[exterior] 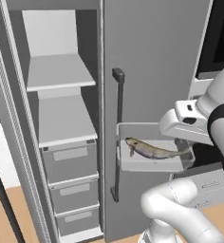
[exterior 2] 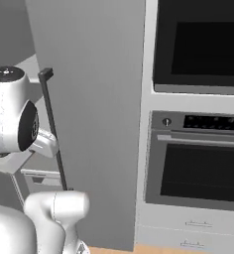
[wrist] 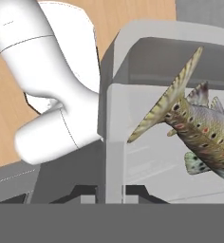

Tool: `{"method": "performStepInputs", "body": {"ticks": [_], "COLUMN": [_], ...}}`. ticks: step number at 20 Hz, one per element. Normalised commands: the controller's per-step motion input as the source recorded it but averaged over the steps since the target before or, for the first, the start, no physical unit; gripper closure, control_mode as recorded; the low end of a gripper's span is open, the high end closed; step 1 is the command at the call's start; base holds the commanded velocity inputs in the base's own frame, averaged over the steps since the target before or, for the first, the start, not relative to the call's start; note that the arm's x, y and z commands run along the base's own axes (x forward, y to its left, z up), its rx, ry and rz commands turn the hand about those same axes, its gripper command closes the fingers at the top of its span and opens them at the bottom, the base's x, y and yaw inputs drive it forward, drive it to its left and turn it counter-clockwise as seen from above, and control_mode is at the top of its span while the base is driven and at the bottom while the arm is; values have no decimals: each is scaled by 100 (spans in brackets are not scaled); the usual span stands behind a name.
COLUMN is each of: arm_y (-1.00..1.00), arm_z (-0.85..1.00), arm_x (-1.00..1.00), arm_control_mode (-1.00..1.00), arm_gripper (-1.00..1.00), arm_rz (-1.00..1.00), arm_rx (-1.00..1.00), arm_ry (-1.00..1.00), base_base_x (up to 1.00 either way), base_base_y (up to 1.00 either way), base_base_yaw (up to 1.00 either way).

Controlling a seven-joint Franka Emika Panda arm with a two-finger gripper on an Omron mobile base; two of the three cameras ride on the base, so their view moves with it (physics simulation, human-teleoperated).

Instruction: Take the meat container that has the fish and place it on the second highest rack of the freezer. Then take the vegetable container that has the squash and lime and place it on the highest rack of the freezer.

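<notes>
The container (exterior: 152,161) is seen right of centre in the left base view, held in the air beside the tall door (exterior: 147,95) and its dark vertical handle (exterior: 117,133). A fish (exterior: 152,150) lies inside it, head toward the handle. The gripper (wrist: 110,192) is closed on the container's near wall: in the hand view, at the bottom centre, the two dark tips are seen pressed to either side of the pale rim, with the spotted fish (wrist: 199,128) at the right of the frame. The jaws are thus gripping the container. At the upper left of the left base view, two bare shelves (exterior: 61,73) are seen in the open freezer compartment, with three drawers (exterior: 71,182) below. In the right base view, two ovens (exterior 2: 198,158) are stacked at the right.
</notes>
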Motion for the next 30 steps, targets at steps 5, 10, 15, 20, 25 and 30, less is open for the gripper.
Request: {"method": "performStepInputs", "body": {"ticks": [5, 10, 15, 20, 25, 30], "arm_y": [0, 0, 0, -9, -40, -60], "arm_z": [0, 0, 0, 0, 0, -4], "arm_x": [0, 0, 0, -5, 0, 38], "arm_control_mode": [100, 100, 100, -100, -100, -100], "arm_gripper": [100, 100, 100, 100, 100, 100], "arm_rz": [0, 0, 0, -15, -15, -2], "arm_rx": [0, 0, 0, 0, 6, 16], "arm_ry": [0, 0, 0, -2, -1, 2], "base_base_x": [27, 0, 0, 0, 0, 0], "base_base_y": [64, 88, 41, 0, 0, 0], "base_base_yaw": [-11, -1, -7, 0, 0, 0]}}
